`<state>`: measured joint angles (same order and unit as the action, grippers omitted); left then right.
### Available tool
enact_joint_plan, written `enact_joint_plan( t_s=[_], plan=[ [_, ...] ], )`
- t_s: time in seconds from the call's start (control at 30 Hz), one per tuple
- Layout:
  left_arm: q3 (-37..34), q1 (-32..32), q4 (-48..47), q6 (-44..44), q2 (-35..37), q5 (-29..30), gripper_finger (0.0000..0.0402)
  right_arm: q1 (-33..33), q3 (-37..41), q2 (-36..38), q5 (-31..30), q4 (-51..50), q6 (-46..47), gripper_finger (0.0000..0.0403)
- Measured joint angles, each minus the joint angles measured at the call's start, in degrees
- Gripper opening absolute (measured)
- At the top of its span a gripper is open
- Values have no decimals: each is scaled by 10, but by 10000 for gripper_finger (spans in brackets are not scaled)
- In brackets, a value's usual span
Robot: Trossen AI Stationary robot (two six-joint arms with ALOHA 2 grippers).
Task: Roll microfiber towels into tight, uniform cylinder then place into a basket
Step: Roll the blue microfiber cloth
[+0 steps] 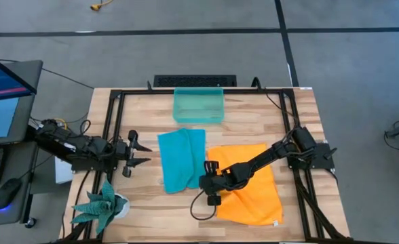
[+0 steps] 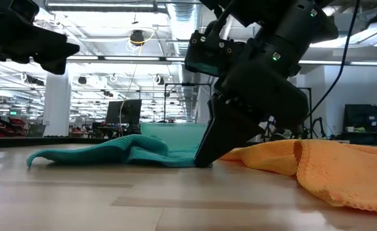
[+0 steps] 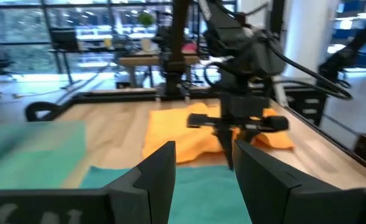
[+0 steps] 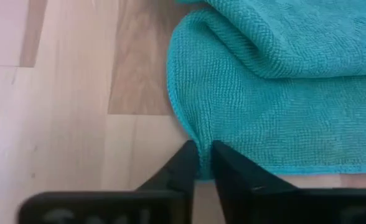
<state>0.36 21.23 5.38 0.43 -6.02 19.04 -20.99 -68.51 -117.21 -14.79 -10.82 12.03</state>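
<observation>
I see the desk (image 1: pixel 254 115), a pale wooden top inside a black frame (image 1: pixel 111 129). The largest task item is the orange towel (image 1: pixel 254 193), spread loosely at the right near part of the desk, rumpled, with no clear long axis. Just left of it, and not quite touching it, lies the teal towel (image 1: pixel 179 159), folded flat; its long axis runs from the far side toward the near side, and its near end looks bunched. The basket (image 1: pixel 198 106) sits at the far edge, centre, its long side running left to right, close beyond the teal towel's far end.

My right end effector (image 4: pixel 200 163) is down on the desk at the teal towel's near right corner, fingers drawn narrow and pinching the towel's edge between them. My left end effector (image 1: pixel 138 152) hangs above the desk left of the teal towel, fingers parted with nothing between them, pointing right toward the towels. A green spiky plant (image 1: pixel 101 207) stands at the near left corner.
</observation>
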Motion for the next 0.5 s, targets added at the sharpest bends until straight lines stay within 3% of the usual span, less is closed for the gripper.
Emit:
enact_joint_plan(
  t_s=[0.2,0.5],
  plan=[
    [0,0,22,2,0,40,151,2,0,-1,-9,4,-3,9],
    [23,0,71,84,-48,81,151,9,1,-1,-4,6,-4,28]
  ],
)
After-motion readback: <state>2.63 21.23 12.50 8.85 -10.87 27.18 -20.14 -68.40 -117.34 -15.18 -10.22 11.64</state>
